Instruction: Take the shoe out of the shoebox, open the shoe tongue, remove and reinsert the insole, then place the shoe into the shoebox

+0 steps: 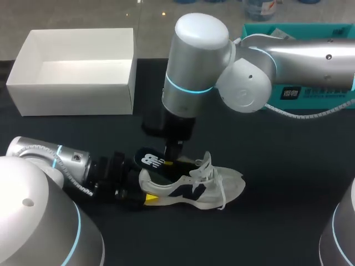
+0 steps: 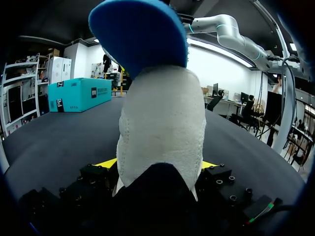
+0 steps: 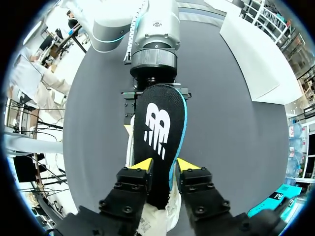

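A white sneaker (image 1: 208,188) stands upright on the dark table, toe to the right. Its heel (image 2: 162,128) sits between the fingers of my left gripper (image 1: 145,189), which are wide apart and press it from both sides. The black insole (image 1: 151,160) sticks out of the shoe at the heel end; its blue underside (image 2: 140,34) rises above the heel. My right gripper (image 3: 166,167) points down over the shoe. Its fingers stand slightly apart, with the insole (image 3: 160,132) between them and a thin gap at one side. The white shoebox (image 1: 72,97) stands open at the back left.
A teal box (image 1: 327,94) stands at the back right, under my right arm. Bare dark table lies in front of the shoe and to its right. A coiled white cable (image 1: 299,114) hangs by my right arm.
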Controlling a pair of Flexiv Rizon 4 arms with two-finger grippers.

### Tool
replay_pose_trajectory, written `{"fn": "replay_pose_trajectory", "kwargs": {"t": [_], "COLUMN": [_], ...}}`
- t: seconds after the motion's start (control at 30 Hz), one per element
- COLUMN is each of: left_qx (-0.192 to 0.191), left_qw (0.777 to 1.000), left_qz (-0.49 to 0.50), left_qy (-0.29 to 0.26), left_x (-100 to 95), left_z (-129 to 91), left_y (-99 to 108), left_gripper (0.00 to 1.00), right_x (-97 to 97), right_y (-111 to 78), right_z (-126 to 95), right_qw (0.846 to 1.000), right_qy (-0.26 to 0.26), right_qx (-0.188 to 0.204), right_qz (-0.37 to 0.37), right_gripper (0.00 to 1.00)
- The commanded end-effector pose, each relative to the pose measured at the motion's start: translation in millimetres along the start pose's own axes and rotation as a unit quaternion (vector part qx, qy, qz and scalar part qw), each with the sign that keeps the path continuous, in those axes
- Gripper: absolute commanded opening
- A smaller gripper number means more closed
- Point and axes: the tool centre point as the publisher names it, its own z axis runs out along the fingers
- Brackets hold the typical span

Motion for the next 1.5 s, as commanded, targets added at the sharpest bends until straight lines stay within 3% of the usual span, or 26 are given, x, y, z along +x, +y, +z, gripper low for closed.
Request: {"fn": "replay_pose_trajectory", "kwargs": {"t": [0.03, 0.3, 0.37, 0.4, 0.43, 1.1, 1.13, 1.17, 1.2, 1.33, 1.5], "left_qx": [-0.001, -0.001, -0.001, -0.001, -0.001, -0.001, -0.001, -0.001, -0.001, -0.001, -0.001], "left_qw": [1.000, 1.000, 1.000, 1.000, 1.000, 1.000, 1.000, 1.000, 1.000, 1.000, 1.000], "left_qz": [0.000, 0.000, 0.000, 0.000, 0.000, 0.000, 0.000, 0.000, 0.000, 0.000, 0.000], "left_qy": [0.000, 0.000, 0.000, 0.000, 0.000, 0.000, 0.000, 0.000, 0.000, 0.000, 0.000], "left_x": [-0.9, -0.9, -0.9, -0.9, -0.9, -0.9, -0.9, -0.9, -0.9, -0.9, -0.9], "left_z": [1.1, 1.1, 1.1, 1.1, 1.1, 1.1, 1.1, 1.1, 1.1, 1.1, 1.1], "left_y": [1.3, 1.3, 1.3, 1.3, 1.3, 1.3, 1.3, 1.3, 1.3, 1.3, 1.3], "left_gripper": [0.00, 0.00, 0.00, 0.00, 0.00, 0.00, 0.00, 0.00, 0.00, 0.00, 0.00], "right_x": [2.6, 2.7, 2.6, 3.2, 3.4, -8.5, -8.2, -7.7, -6.7, -3.8, -0.7], "right_y": [-12.9, -21.2, -21.9, -20.7, -19.3, 7.4, 6.2, 5.4, 3.3, -1.8, -1.1], "right_z": [7.0, 16.7, 17.7, 17.7, 17.3, 3.5, 4.7, 5.2, 6.3, 9.5, 13.2], "right_qw": [0.999, 0.999, 0.999, 0.999, 0.999, 0.998, 0.997, 0.997, 0.997, 0.995, 0.995], "right_qy": [0.006, 0.031, 0.032, 0.032, 0.031, 0.012, 0.014, 0.015, 0.016, 0.019, 0.024], "right_qx": [-0.034, -0.033, -0.033, -0.034, -0.034, -0.055, -0.059, -0.060, -0.062, -0.090, -0.092], "right_qz": [0.000, 0.003, 0.006, 0.006, 0.005, -0.040, -0.042, -0.043, -0.040, -0.040, -0.038], "right_gripper": [0.45, 0.29, 0.21, 0.06, 0.00, 0.00, 0.27, 0.44, 0.49, 0.45, 0.34]}}
